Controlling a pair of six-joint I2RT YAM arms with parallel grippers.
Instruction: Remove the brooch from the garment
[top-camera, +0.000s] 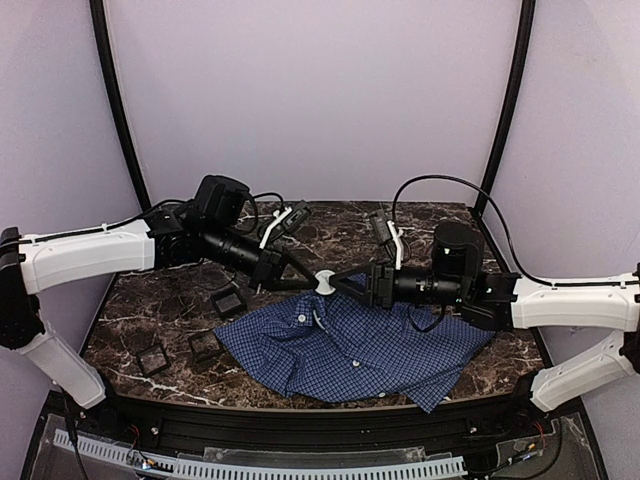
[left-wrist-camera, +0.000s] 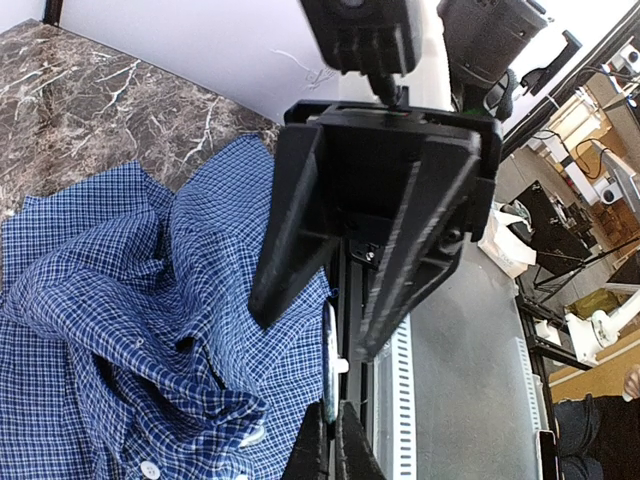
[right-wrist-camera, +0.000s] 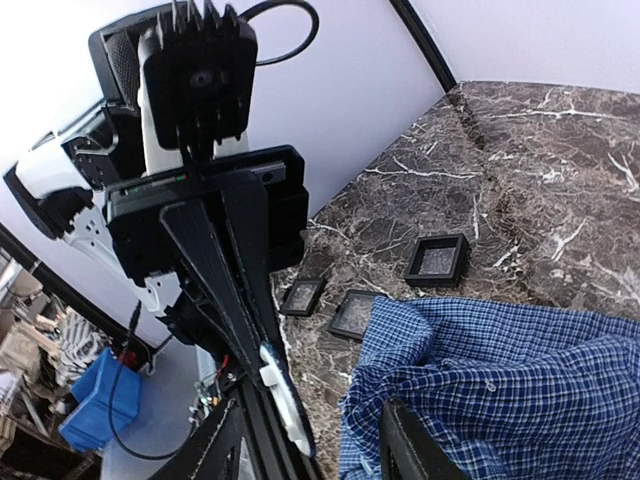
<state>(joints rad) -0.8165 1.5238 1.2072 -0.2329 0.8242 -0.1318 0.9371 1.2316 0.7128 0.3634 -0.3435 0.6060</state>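
The blue-and-white checked shirt (top-camera: 350, 345) lies crumpled on the marble table; it also shows in the left wrist view (left-wrist-camera: 120, 330) and the right wrist view (right-wrist-camera: 520, 390). The brooch (top-camera: 325, 281) is a white round disc with a small stud. My left gripper (top-camera: 303, 272) is shut on the disc's edge (left-wrist-camera: 330, 345) and holds it in the air beside the shirt's collar end, apart from the cloth. My right gripper (top-camera: 347, 286) is open, its jaws spread to either side of the brooch (right-wrist-camera: 285, 400) without touching it.
Three small black square trays (top-camera: 229, 300) (top-camera: 204, 345) (top-camera: 152, 359) sit on the table (top-camera: 150, 300) left of the shirt; they also show in the right wrist view (right-wrist-camera: 437, 259). The two arms meet nose to nose over the table's middle.
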